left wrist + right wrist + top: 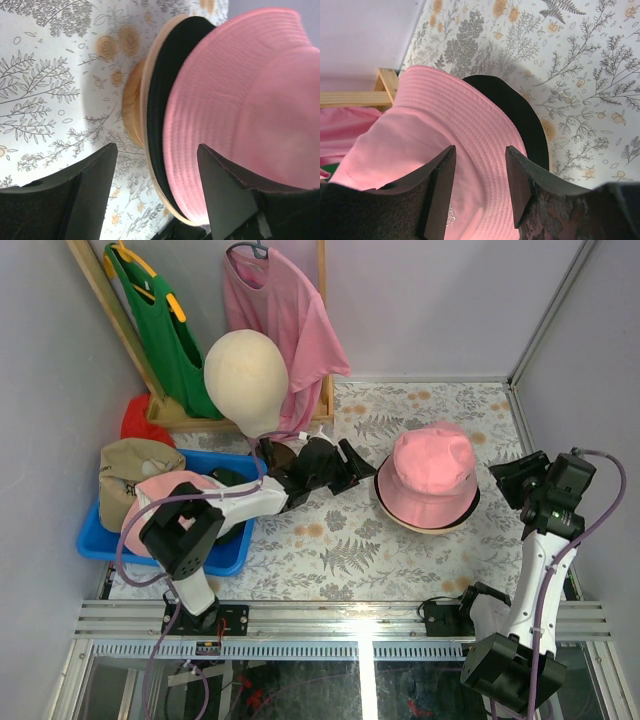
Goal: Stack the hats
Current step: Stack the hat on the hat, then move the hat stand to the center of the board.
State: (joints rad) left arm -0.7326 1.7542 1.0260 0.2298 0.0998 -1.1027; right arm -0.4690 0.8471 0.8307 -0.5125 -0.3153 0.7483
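Note:
A pink bucket hat lies on the floral table, on top of a black-brimmed hat and a tan brim. My left gripper is open at the stack's left edge, and in the left wrist view the brims show between its fingers. My right gripper is open just right of the stack, and in the right wrist view its gap hangs over the pink brim. A tan cap, a pink cap and a dark green cap lie in the blue bin.
A beige mannequin head stands behind the left arm. A pink shirt and a green garment hang on a wooden rack at the back. Something red lies behind the bin. Walls close in both sides.

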